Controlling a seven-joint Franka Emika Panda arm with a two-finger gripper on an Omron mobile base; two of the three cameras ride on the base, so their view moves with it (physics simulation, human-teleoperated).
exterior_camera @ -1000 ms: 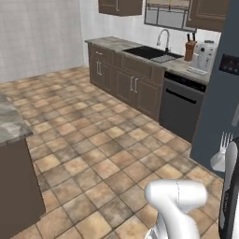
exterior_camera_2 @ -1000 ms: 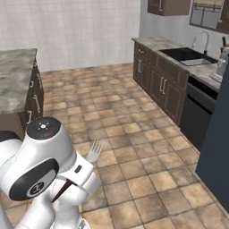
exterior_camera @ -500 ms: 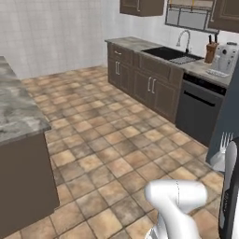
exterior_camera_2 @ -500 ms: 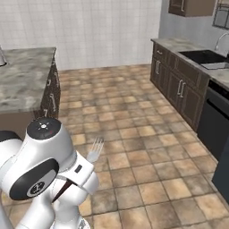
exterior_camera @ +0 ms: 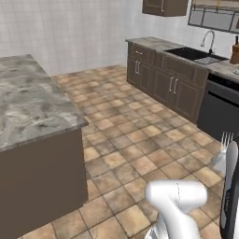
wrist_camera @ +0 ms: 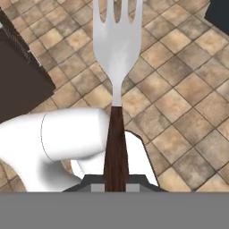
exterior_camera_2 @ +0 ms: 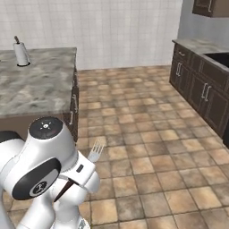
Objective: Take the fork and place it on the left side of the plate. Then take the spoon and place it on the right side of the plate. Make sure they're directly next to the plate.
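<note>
The fork (wrist_camera: 117, 49) points away from the hand, silver tines up and dark brown handle running down into my gripper (wrist_camera: 116, 180), which is shut on the handle. The fork's tines (exterior_camera: 227, 139) show at the right edge of the left base view above the floor. In the right base view the fork (exterior_camera_2: 95, 151) sticks up beside the arm's white elbow. The plate and the spoon are out of view.
A grey marble island counter (exterior_camera: 32, 107) on dark cabinets stands to the left, with a paper towel roll (exterior_camera_2: 20, 53) on it. Dark cabinets with a sink (exterior_camera: 193, 54) and a dishwasher (exterior_camera: 218, 112) line the right wall. Brown tiled floor (exterior_camera_2: 147, 147) lies between.
The whole scene has shifted as the base moved: the island counter has come in from the left and the sink cabinets have slid right. The fork stays held.
</note>
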